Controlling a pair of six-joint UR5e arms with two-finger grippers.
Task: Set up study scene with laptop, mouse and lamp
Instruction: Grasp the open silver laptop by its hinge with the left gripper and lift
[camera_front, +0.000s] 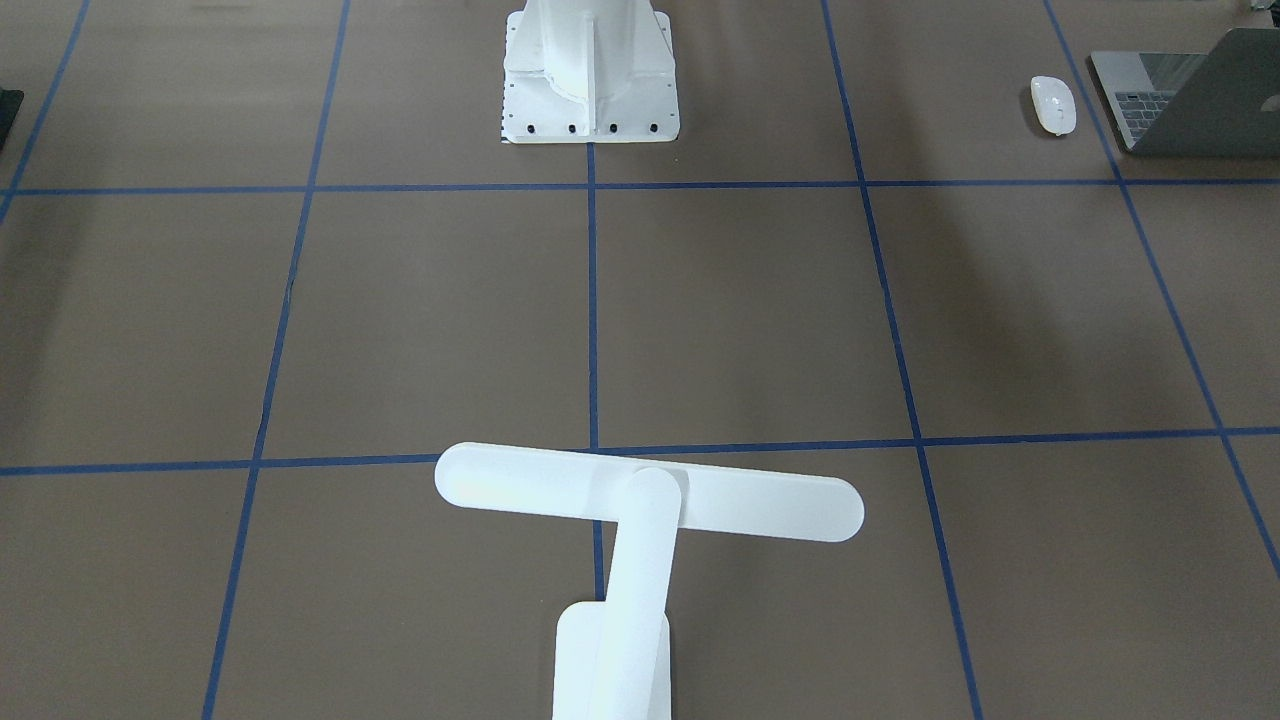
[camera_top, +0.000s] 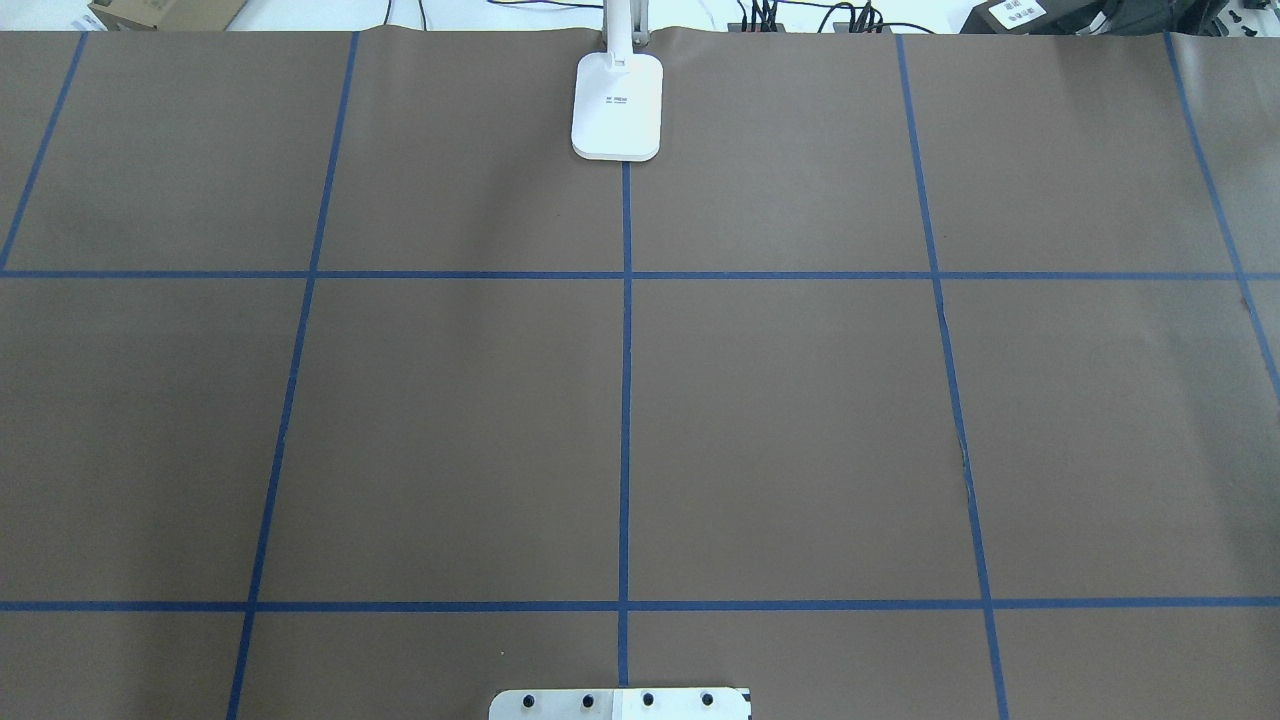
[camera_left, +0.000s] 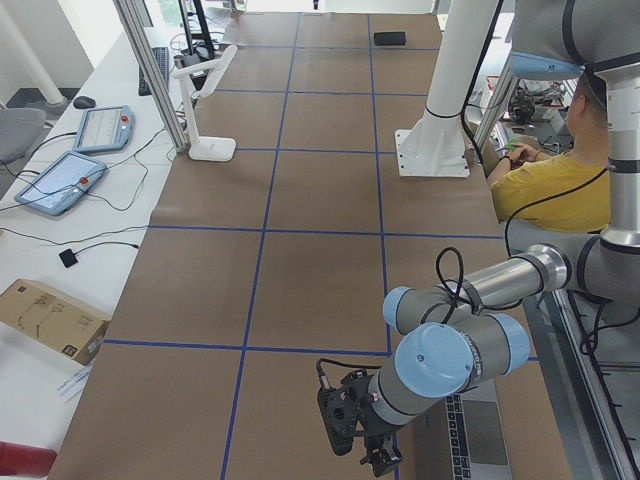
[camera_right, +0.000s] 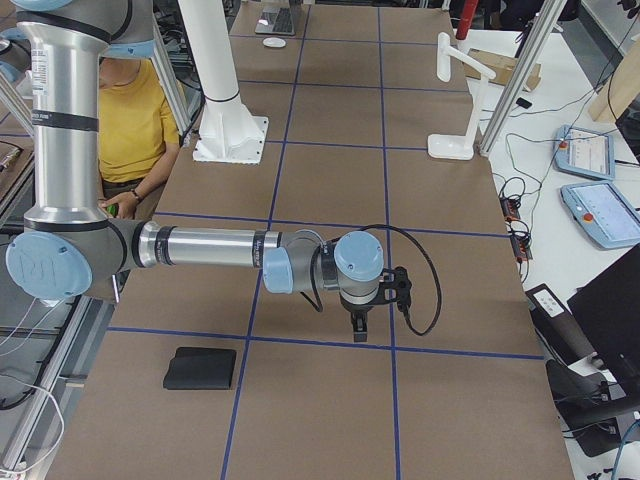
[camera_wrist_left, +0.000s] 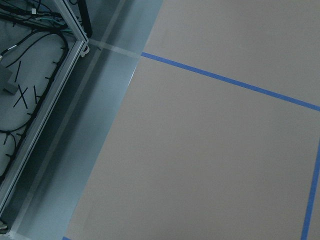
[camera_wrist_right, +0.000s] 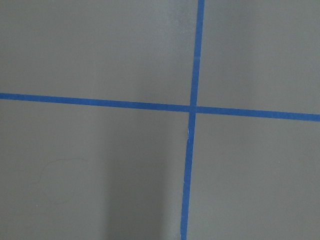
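The grey laptop (camera_front: 1190, 95) lies open at the table's end on my left side, with the white mouse (camera_front: 1053, 104) just beside it. The white T-shaped lamp (camera_front: 650, 505) stands at the middle of the far edge; its base (camera_top: 617, 105) shows in the overhead view. My left gripper (camera_left: 372, 456) hangs next to the laptop (camera_left: 470, 435) in the exterior left view. My right gripper (camera_right: 358, 326) hangs over bare table in the exterior right view, apart from everything. I cannot tell whether either gripper is open or shut. The right wrist view shows only brown paper and blue tape; the left one also shows the metal frame and cables beyond the table edge.
The white bolted pedestal (camera_front: 590, 70) stands at the robot's side of the table. A black mouse pad (camera_right: 200, 368) lies near the table's end on my right side. A person in yellow (camera_left: 555, 185) sits behind the robot. Blue tape lines grid the brown table cover (camera_top: 800, 420).
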